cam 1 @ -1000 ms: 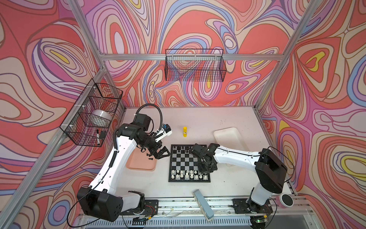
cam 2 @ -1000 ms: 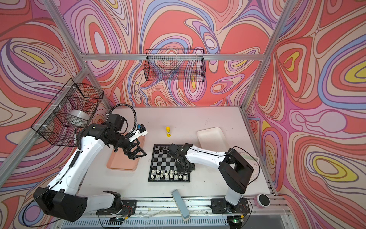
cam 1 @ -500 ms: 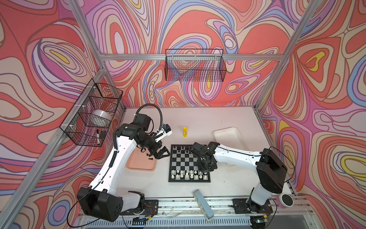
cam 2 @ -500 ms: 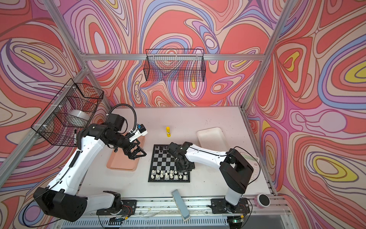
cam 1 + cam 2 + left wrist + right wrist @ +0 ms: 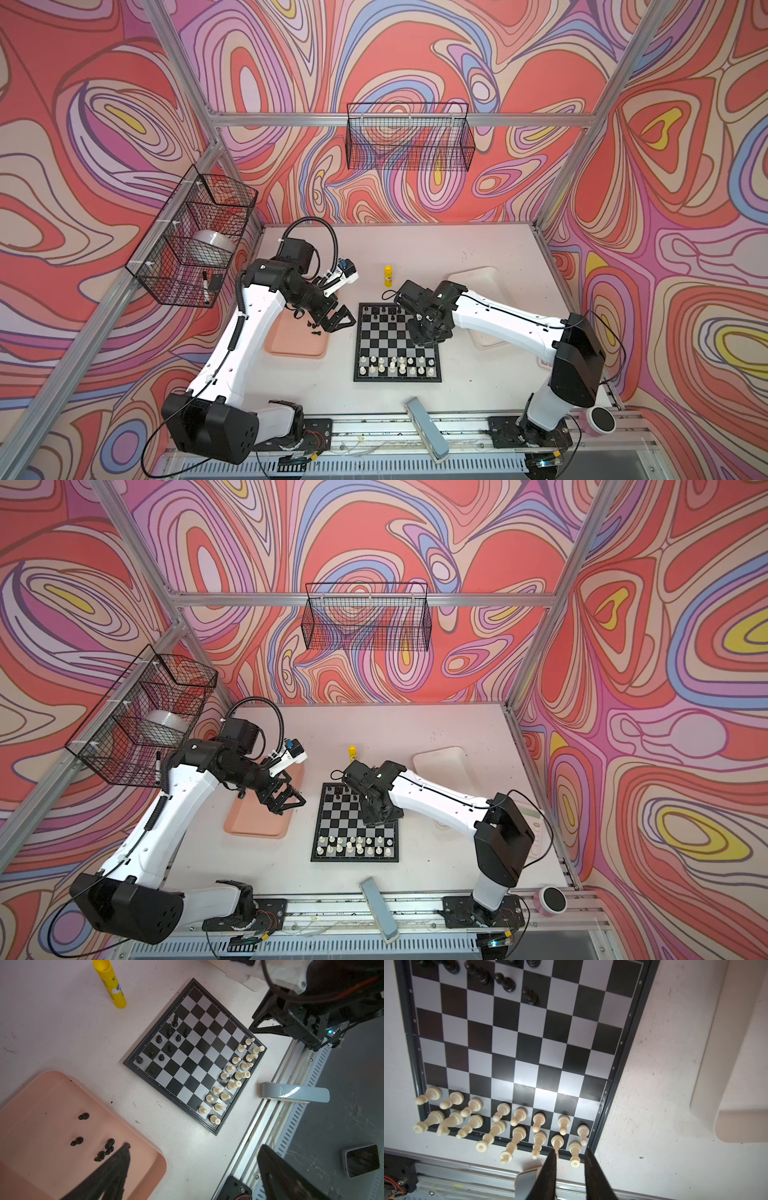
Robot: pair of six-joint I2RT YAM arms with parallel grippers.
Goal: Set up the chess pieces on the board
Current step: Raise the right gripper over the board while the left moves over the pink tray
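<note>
Chess pieces [image 5: 241,1075] are mostly on the board [image 5: 199,1051], which lies flat on the table [image 5: 478,374] between the pink tray [image 5: 291,349] and the white tray [image 5: 478,276]; cream-white set [image 5: 518,1134] fills the two rows at the near edge, all standing, looks complete, so that side is judged done; black set [image 5: 169,1029] only part placed, about ten standing on the far rows toward the pink-tray side, rest of those rows bare; loose black pieces [image 5: 109,1144] lie on their sides in the pink tray, a supply just beside the black end so the left arm has a short reach; left gripper [image 5: 343,325] hovers over that tray corner with jaws wide, one fingertip [image 5: 124,1151] right by the loose cluster, contact cannot be told, wide likely to straddle a tiny lying piece before closing; right gripper [image 5: 570,1153] is above the board's right side, jaws narrow but parted, nothing pinched, the corner rook [image 5: 575,1151] shows through the gap standing free on its square, so judged to be letting go of it, gap kept small because neighbours stand close; yellow glue stick [image 5: 388,276] upright beyond the board, not involved; versus a second ago: left arm in almost the same pose, right gripper clearly lifted and shifted a little over the board, left gripper unmoved over the tray, no piece seen to change place at that small size
</note>
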